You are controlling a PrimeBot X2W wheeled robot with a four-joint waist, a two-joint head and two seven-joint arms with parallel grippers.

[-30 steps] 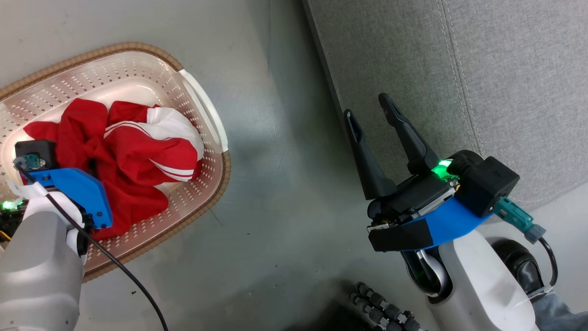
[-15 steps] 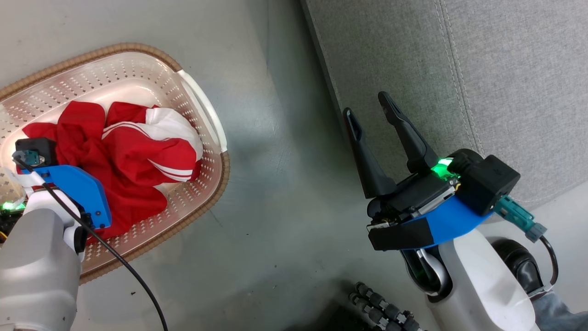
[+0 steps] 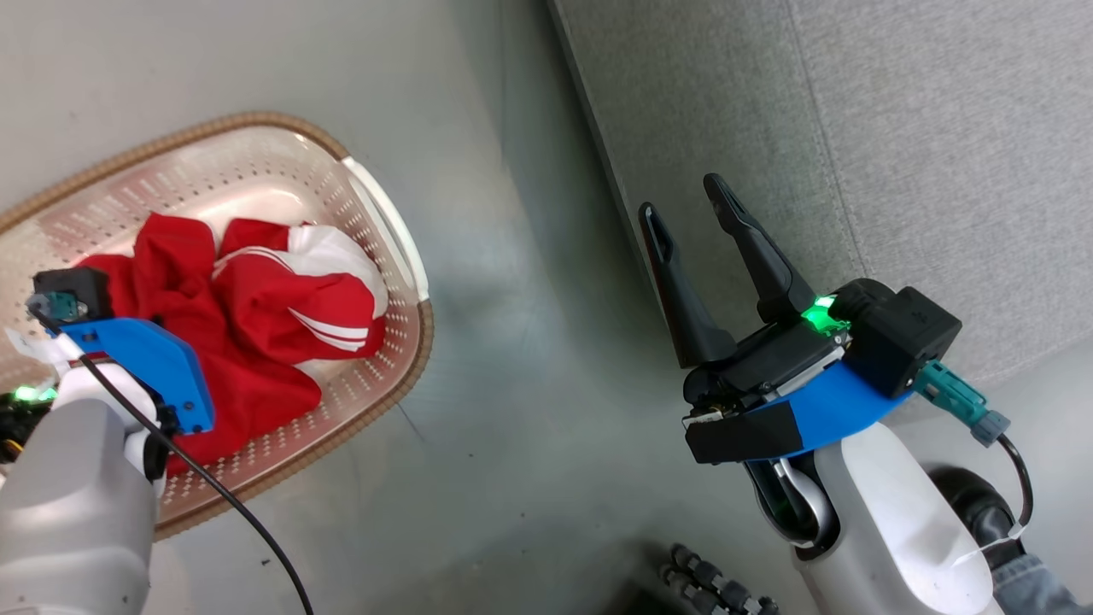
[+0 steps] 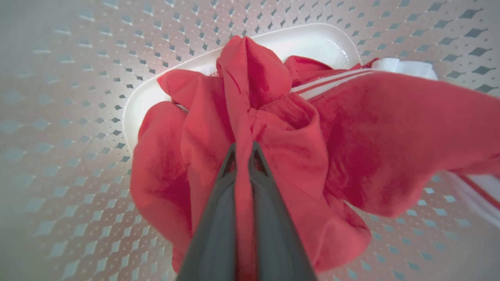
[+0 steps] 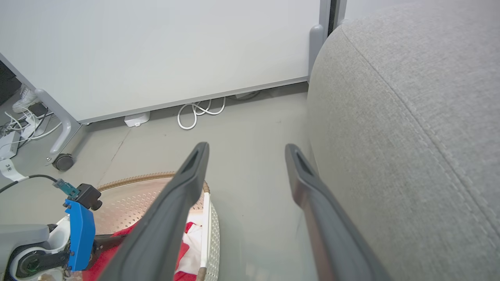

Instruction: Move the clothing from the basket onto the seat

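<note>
The cream perforated basket (image 3: pixel 256 117) with its brown rim stands on the floor at the left. Both red garments lie inside it: the plain red one (image 3: pixel 171 256) on the left, the white-striped one (image 3: pixel 316 299) on the right. My left gripper (image 4: pixel 244 146) reaches into the basket and is shut on a raised fold of the plain red garment (image 4: pixel 250 82). The basket wall (image 4: pixel 78 78) surrounds it. My right gripper (image 3: pixel 681 195) hangs open and holds nothing, above the floor beside the grey seat (image 3: pixel 897 128). The right wrist view shows the same gripper (image 5: pixel 246 147) beside the seat (image 5: pixel 410 117).
Grey floor (image 3: pixel 512 342) separates basket and seat. A black wheel with rollers shows by my base. Beyond the basket (image 5: pixel 136 195), the right wrist view shows a white panel (image 5: pixel 156 50), looped white cables (image 5: pixel 199 113) and a castor leg (image 5: pixel 62 160).
The whole head picture has shifted a little, so the camera moved. The left gripper has closed on the red fabric in the basket. The right gripper stays open.
</note>
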